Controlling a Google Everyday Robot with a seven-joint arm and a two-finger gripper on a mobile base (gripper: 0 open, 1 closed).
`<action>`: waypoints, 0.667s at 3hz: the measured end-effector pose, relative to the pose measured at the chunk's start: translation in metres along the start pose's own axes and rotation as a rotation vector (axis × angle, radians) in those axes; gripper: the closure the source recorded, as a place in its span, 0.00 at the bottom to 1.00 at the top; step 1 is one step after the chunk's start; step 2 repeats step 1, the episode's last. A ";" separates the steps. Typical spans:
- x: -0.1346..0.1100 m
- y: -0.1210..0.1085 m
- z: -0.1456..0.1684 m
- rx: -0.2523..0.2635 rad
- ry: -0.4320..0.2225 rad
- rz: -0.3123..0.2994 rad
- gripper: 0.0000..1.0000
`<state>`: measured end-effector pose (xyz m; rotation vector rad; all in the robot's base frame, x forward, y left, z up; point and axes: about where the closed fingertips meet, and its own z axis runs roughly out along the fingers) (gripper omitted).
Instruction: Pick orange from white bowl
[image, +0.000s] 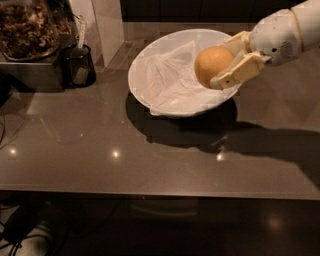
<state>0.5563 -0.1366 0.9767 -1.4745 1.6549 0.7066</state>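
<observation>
Brown, glossy tabletop (100, 150) spreads across most of what I see, with small spots of light shining on it. At the far left, near its back edge, a clear glass vessel (27, 25) full of brown, dried-looking bits stands on a dark box (30, 72). Just beside the box, to its right, stands a small black cup (79, 65) with a pale utensil (81, 30) sticking up out of it. Behind the cup a white upright panel (107, 25) rises out of view.

Right of the middle sits the white bowl (145, 90), wide and shallow with a tilted rim. A thin, wrinkled white lining (170, 75) lies crumpled inside it. The bowl throws a dark shadow (175, 125) on the tabletop in front of it.

Over the right side of the bowl is the orange (210, 62), round and matte, and it is in my grasp. My gripper (222, 64) reaches in from the right. My two cream-coloured fingers (239, 72) are closed on the fruit, one pressed against its upper right, the other against its lower right. I cannot tell whether the orange touches the lining beneath it. My white arm (282, 32) runs off at the upper right corner, and its shadow lies along the tabletop as far as the right edge.
</observation>
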 end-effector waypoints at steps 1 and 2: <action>0.000 0.013 -0.022 0.030 -0.007 0.018 1.00; 0.000 0.013 -0.022 0.030 -0.007 0.018 1.00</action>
